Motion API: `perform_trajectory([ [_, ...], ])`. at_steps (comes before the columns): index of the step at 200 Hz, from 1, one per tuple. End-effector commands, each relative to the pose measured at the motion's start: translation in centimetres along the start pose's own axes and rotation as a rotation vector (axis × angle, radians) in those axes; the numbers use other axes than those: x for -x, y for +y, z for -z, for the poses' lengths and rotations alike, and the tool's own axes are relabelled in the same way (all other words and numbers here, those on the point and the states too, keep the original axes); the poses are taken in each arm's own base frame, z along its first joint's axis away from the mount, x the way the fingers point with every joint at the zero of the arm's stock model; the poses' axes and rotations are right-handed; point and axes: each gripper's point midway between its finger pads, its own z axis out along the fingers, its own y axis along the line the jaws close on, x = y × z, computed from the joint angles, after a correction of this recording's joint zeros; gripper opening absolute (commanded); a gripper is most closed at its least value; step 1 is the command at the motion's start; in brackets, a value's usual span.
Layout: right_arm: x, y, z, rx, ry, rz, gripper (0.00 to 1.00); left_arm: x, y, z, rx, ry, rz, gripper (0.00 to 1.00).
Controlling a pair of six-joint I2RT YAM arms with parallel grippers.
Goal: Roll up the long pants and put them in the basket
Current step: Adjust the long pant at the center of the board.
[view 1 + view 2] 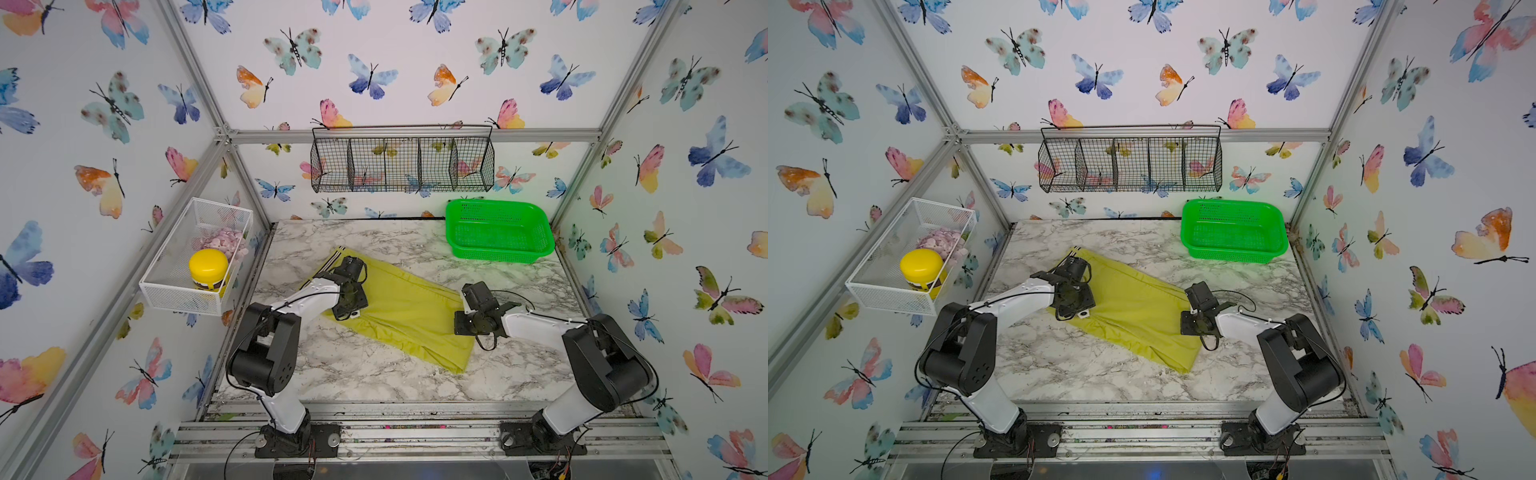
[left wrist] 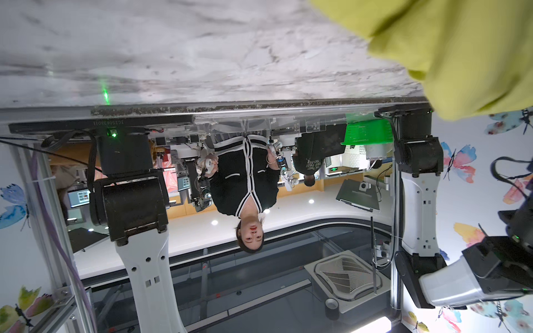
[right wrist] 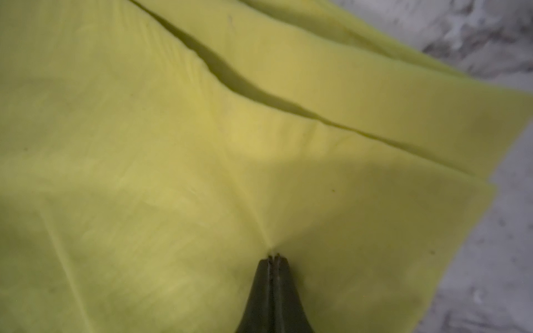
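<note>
Long pants (image 1: 399, 307) lie flat and unrolled mid-tabletop (image 1: 353, 374), set diagonally. The striped waistband (image 1: 330, 259) is toward the far left and the leg ends toward the near right. Legs are folded one over the other; the stacked edges show in the right wrist view.

Right gripper (image 3: 273, 256): jaws together, clamped on a pinch of the yellow-green cloth, with creases fanning out from the tips. In both top views it sits at the pants' right-hand edge, on the leg-end half.

Left gripper (image 1: 349, 301): over the waistband end, right above the cloth. Its jaws are hidden under its own body in both top views and don't show in the left wrist view, so can't tell if they're apart or together. That view catches a bulge of the pants and bare marble.

Green plastic basket (image 1: 498, 232) sits in the far right corner, well apart from the pants.
</note>
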Motion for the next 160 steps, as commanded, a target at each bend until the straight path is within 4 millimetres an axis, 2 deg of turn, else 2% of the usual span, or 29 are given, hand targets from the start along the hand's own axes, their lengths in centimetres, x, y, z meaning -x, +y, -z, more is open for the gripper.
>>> perform_trajectory([
  [1,-2.6,1.7,1.0,0.071,0.109,-0.036,0.03,0.7,3.9,1.6,0.085,-0.042,0.048,0.39],
  [18,-0.2,3.5,2.5,0.106,0.062,0.006,0.03,1.7,5.0,2.7,0.078,-0.072,0.089,0.39],
  [32,2.3,4.8,3.4,0.117,0.009,0.058,0.03,2.4,4.8,3.7,0.043,-0.089,0.119,0.39],
  [48,4.8,5.6,3.4,0.1,-0.038,0.12,0.03,3.1,3.3,4.9,-0.034,-0.101,0.146,0.4],
  [73,7.2,6.2,1.5,0.061,-0.038,0.196,0.03,4.2,0.2,5.7,-0.179,-0.095,0.177,0.41],
  [90,7.8,6.2,-0.5,0.038,-0.022,0.223,0.03,5.5,-1.4,6.1,-0.229,-0.104,0.181,0.41],
  [111,7.9,5.4,-3.0,-0.006,0.0,0.25,0.03,7.2,-2.1,5.8,-0.221,-0.126,0.177,0.41],
  [126,7.7,4.8,-4.3,-0.037,0.013,0.265,0.03,8.1,-2.0,4.9,-0.187,-0.137,0.177,0.41],
  [160,7.4,3.9,-5.6,-0.081,0.029,0.267,0.03,8.2,-1.0,0.5,-0.078,-0.096,0.163,0.35],
])
